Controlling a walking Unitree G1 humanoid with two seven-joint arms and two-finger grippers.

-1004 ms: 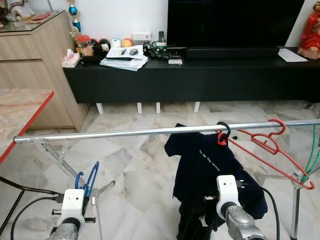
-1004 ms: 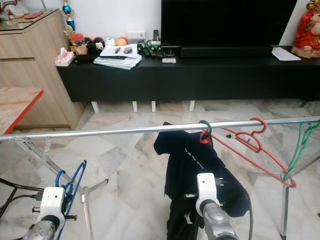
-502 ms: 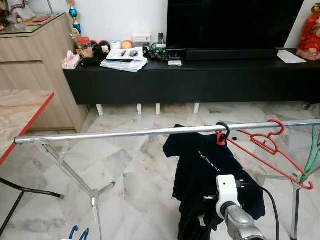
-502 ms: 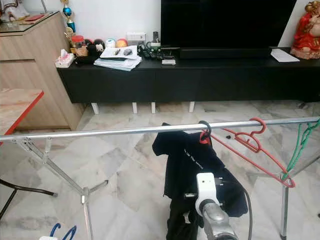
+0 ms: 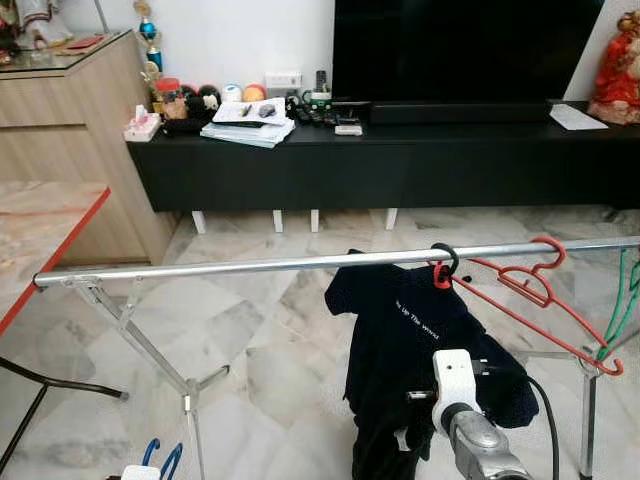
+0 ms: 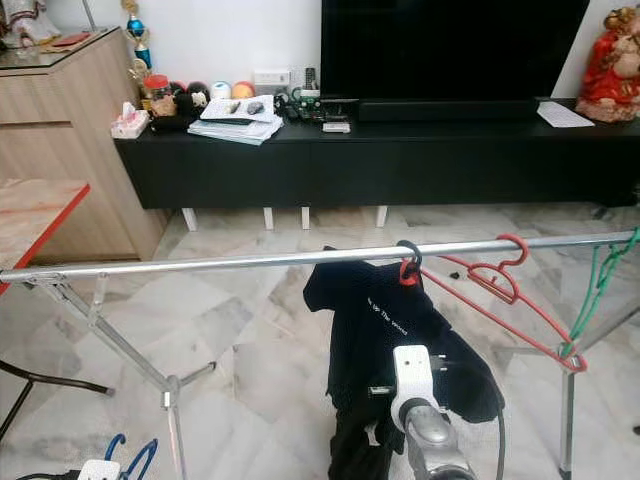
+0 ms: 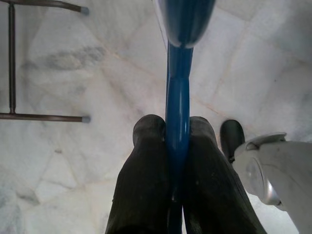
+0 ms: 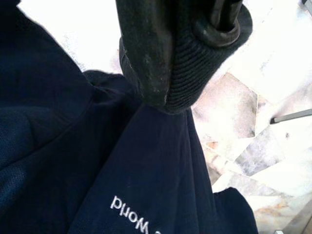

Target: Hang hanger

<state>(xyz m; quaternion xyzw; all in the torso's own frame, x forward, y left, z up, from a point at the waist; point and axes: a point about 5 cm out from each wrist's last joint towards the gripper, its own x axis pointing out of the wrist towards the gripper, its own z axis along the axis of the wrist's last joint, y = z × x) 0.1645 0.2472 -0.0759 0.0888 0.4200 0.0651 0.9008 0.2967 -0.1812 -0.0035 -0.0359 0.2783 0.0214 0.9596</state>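
Observation:
A silver rail (image 5: 250, 265) spans the view on a folding rack. In the left wrist view my left gripper (image 7: 176, 130) is shut on the blue hanger (image 7: 178, 83). It is low at the bottom left, well below the rail, with the blue hanger's (image 5: 160, 458) top just in sight. A navy shirt (image 5: 415, 335) hangs from the rail by a black hook (image 5: 444, 258). My right gripper (image 8: 169, 100) is shut on the navy shirt's (image 8: 97, 161) fabric, below my right wrist (image 5: 455, 385). A red hanger (image 5: 540, 295) and a green hanger (image 5: 625, 300) hang further right.
The rack's slanted legs (image 5: 150, 350) stand on the marble floor between my arms. A red-edged table (image 5: 45, 235) and a black chair leg (image 5: 55, 382) are at the left. Beyond the rail stand a black TV console (image 5: 400, 155) and a wooden cabinet (image 5: 60, 120).
My left arm with the blue hanger has dropped from beside the rack leg to the bottom edge of the view, then come up slightly. The right arm has stayed at the shirt.

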